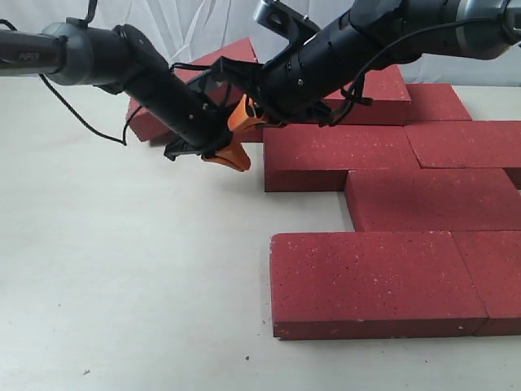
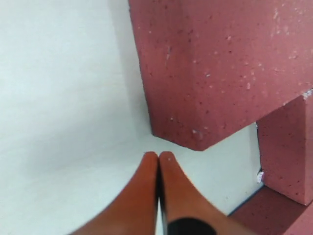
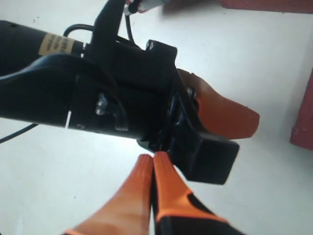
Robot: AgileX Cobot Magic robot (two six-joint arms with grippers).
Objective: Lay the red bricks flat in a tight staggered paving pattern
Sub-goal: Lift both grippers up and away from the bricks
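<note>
Several red bricks lie flat in staggered rows on the right: a front brick (image 1: 370, 281), one behind it (image 1: 435, 198), then another (image 1: 338, 155). One more brick (image 1: 224, 59) sits at the back left, partly hidden behind both arms. My left gripper (image 1: 236, 159) hangs shut and empty just left of the third row's corner, which the left wrist view shows as a brick corner (image 2: 215, 73) beyond the closed tips (image 2: 159, 155). My right gripper (image 1: 240, 116) is shut and empty right above it, tips (image 3: 153, 157) almost touching the left arm's wrist (image 3: 98, 98).
The white table (image 1: 122, 285) spreads bare to the left and front. Black cables (image 1: 81, 114) trail from the left arm. A white backdrop (image 1: 187, 24) stands behind. The two arms cross closely at the middle back.
</note>
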